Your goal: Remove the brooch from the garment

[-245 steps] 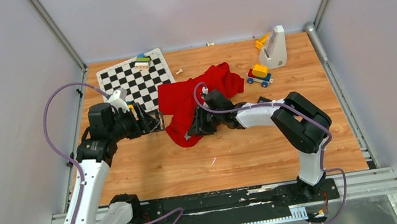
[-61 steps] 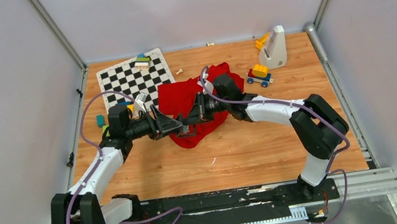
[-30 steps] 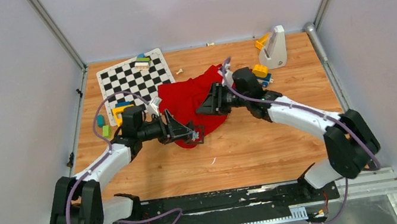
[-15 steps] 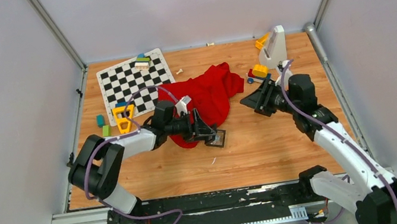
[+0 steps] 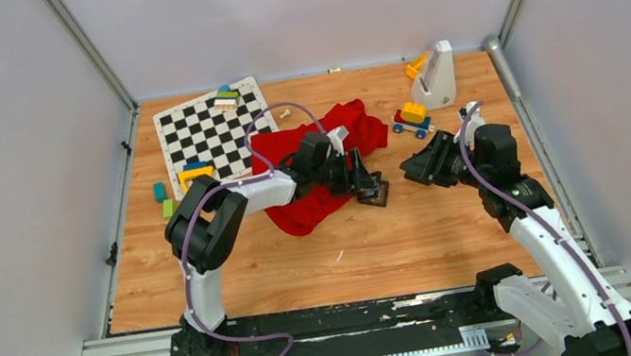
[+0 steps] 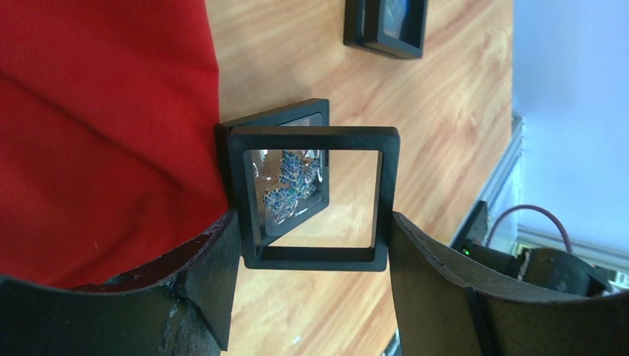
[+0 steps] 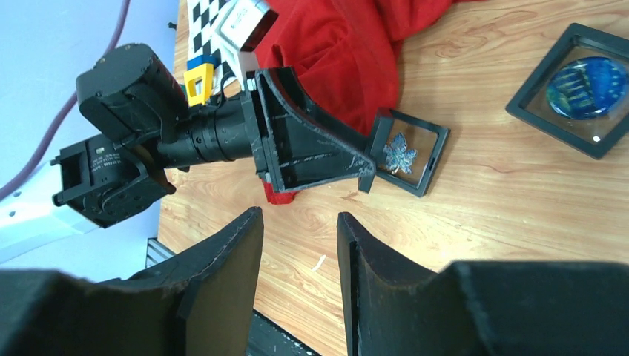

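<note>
The red garment lies crumpled in the middle of the table; it also shows in the left wrist view and the right wrist view. My left gripper is shut on a black square display case at the garment's right edge, just above the wood. A blue leaf-shaped brooch sits inside the case, also seen in the right wrist view. My right gripper is open and empty, to the right of the case and apart from it; its jaws frame bare wood.
A second black case with a round blue piece lies on the wood beside the held one. A checkerboard mat is at the back left, a white stand and toy blocks at the back right, and small blocks at the left.
My left gripper has carried the black case rightward, from the garment's lower edge to its right side. My right arm has pulled back to the right, off the garment.
</note>
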Tool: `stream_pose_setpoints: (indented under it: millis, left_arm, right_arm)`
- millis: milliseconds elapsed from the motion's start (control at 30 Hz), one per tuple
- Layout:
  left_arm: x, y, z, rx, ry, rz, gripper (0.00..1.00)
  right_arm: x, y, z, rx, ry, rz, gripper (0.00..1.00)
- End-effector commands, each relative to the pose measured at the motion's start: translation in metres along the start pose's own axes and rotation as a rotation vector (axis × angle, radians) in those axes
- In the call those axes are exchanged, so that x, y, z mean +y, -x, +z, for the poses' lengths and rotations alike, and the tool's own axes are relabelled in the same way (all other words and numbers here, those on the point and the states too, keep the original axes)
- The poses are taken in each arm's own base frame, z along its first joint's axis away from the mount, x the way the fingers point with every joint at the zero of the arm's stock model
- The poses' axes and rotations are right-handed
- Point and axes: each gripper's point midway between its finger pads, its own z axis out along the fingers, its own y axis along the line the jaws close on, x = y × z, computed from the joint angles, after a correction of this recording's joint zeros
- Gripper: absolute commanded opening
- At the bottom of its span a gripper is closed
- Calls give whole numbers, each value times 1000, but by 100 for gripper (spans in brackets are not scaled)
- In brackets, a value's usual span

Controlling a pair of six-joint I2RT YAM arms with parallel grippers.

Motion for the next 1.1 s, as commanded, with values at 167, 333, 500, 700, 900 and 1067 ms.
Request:
stream_pose_setpoints:
  millis: [167, 333, 500, 700, 900, 1067]
  left_arm:
    - [31, 14, 22, 9, 270, 194, 21]
    - [40, 9, 23, 44, 396, 286, 26]
    - [46, 3, 26, 89, 497, 364, 30]
    - [47, 2, 31, 108, 556, 438, 38]
    - [46, 2, 30, 128, 585, 481, 68]
    - [11, 24, 13, 37, 498, 490, 96]
  right_arm:
    - [0, 16, -11, -56, -22, -55, 42]
    - [-1, 20, -10, -55, -25, -53, 42]
    - [-1, 20, -9, -51, -23, -48, 42]
    - [-2, 21, -11, -58, -22, -50, 42]
    - [-4, 27, -15, -89, -40, -55, 42]
    - [-2, 38, -20, -127, -45, -92, 45]
